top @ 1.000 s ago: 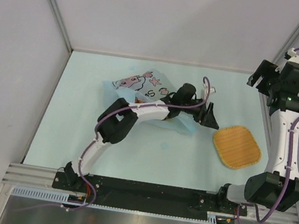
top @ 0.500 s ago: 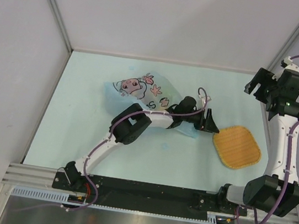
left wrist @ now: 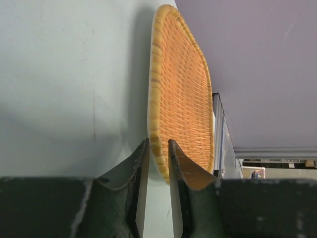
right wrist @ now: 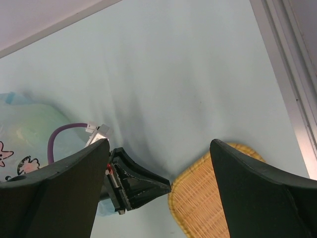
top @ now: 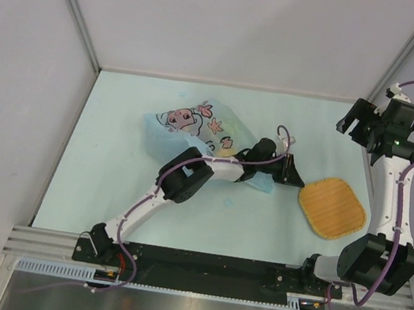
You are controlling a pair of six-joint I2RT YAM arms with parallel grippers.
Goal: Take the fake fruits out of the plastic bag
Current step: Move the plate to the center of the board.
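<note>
The light-blue plastic bag (top: 195, 126) with its pink cartoon print lies on the table left of centre; it also shows in the right wrist view (right wrist: 25, 129). No fake fruits show; whatever is in the bag is hidden. My left arm reaches over the bag's right end. My left gripper (top: 295, 173) (left wrist: 157, 144) is shut to a narrow slit, its tips pinching the left rim of the orange woven tray (top: 332, 209) (left wrist: 183, 89). My right gripper (top: 354, 122) (right wrist: 159, 144) is open and empty, held high above the table's far right.
The right wrist view shows the left gripper (right wrist: 143, 186) against the tray's corner (right wrist: 213, 203). White walls close in the pale table (top: 110, 188) at the back and both sides. The arms' base rail runs along the near edge.
My left gripper has moved down and closed on the tray's rim. The tray has shifted slightly right. More of the bag's print now shows. The right gripper has drifted slightly.
</note>
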